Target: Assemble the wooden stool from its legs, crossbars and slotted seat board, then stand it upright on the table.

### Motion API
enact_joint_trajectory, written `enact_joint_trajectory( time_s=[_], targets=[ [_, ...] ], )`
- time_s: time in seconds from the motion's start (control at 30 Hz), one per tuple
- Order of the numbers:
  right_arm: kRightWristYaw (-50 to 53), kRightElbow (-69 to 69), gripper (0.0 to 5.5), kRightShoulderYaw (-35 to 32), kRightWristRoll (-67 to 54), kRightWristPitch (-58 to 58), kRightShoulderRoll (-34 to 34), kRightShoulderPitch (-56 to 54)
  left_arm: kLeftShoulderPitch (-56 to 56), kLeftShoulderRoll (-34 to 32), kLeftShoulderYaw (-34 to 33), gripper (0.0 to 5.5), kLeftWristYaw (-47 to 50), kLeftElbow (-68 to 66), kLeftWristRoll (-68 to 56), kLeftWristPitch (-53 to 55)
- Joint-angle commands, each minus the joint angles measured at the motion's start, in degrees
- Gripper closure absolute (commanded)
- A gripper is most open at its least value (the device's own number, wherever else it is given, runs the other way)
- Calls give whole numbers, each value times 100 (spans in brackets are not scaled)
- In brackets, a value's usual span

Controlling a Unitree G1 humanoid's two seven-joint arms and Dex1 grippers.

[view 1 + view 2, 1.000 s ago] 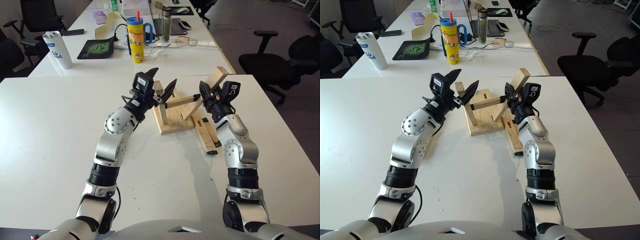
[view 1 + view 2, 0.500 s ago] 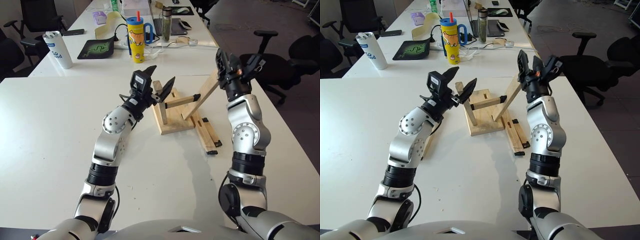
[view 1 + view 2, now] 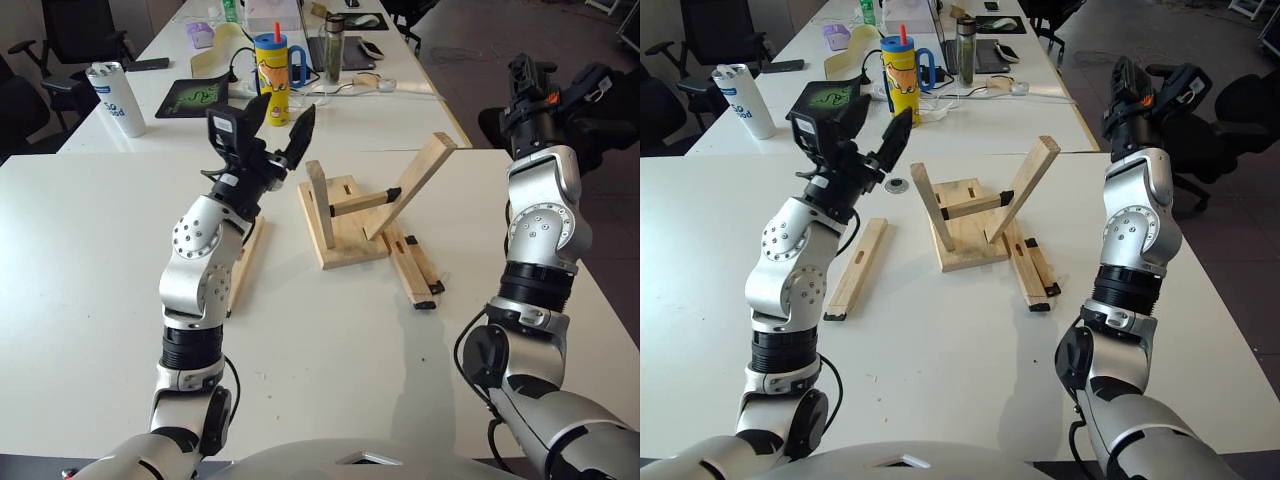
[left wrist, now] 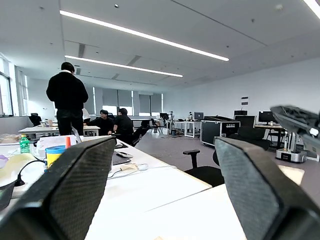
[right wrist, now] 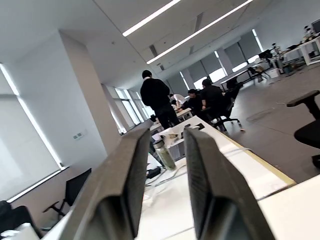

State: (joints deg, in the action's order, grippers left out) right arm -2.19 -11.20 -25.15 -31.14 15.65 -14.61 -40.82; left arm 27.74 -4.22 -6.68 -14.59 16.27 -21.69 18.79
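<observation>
The slotted seat board [image 3: 348,243] lies flat on the white table. One leg [image 3: 318,200] stands upright in it, and a crossbar [image 3: 360,204] joins this leg to a second leg [image 3: 412,184] that leans over. Two more pieces [image 3: 415,265] lie right of the board, and a loose leg [image 3: 858,265] lies to its left. My left gripper [image 3: 283,118] is raised above the table behind and left of the upright leg, open, holding nothing [image 4: 165,190]. Nearly closed and bare, my right gripper [image 3: 522,78] is held high past the table's right edge [image 5: 167,175].
A yellow cup [image 3: 270,66], a white bottle [image 3: 115,100] and a dark mouse pad [image 3: 196,96] stand on the table behind. A small round object [image 3: 897,185] lies near the loose leg. Black office chairs [image 3: 545,125] stand to the right.
My right gripper came off the leaning leg and rose up and to the right. My left gripper lifted back and left, away from the upright leg. The stool parts stayed put.
</observation>
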Motion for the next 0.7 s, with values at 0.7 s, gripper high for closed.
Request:
enact_joint_trajectory(
  time_s=[0.7],
  targets=[
    [-474, 340, 547, 2053, 1570, 691, 675, 1868, -1279, -659, -543, 190, 844, -1011, 897, -298]
  ],
)
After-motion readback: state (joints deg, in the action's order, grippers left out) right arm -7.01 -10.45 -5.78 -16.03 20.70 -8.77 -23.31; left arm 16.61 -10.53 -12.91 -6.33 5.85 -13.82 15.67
